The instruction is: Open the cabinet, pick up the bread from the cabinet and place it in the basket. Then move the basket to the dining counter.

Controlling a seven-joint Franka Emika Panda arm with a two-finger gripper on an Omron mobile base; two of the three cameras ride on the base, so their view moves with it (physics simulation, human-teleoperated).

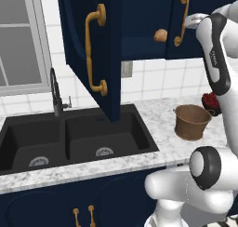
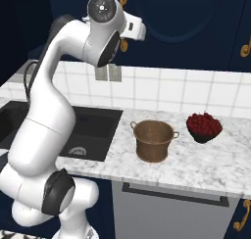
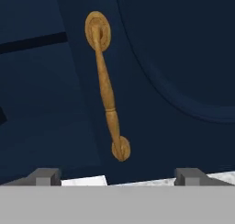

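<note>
The navy wall cabinet has its left door (image 1: 93, 49) swung wide open, showing the dark inside. The bread (image 1: 161, 35), a small golden-brown bun, lies on the shelf in there. My gripper (image 3: 118, 177) is open with nothing between its fingers, and it faces the long brass handle (image 3: 106, 85) of the right door from a short way off. From the left base view the gripper (image 1: 191, 20) hangs just right of that handle (image 1: 182, 19). The brown basket (image 1: 191, 121) (image 2: 154, 140) stands empty on the marbled counter below. The dining counter is out of view.
A black double sink (image 1: 69, 140) with a dark tap (image 1: 56, 93) sits left of the basket. A dark bowl of red fruit (image 2: 204, 127) stands right of it by the tiled wall. The open door overhangs the sink. Low navy cabinets run under the counter.
</note>
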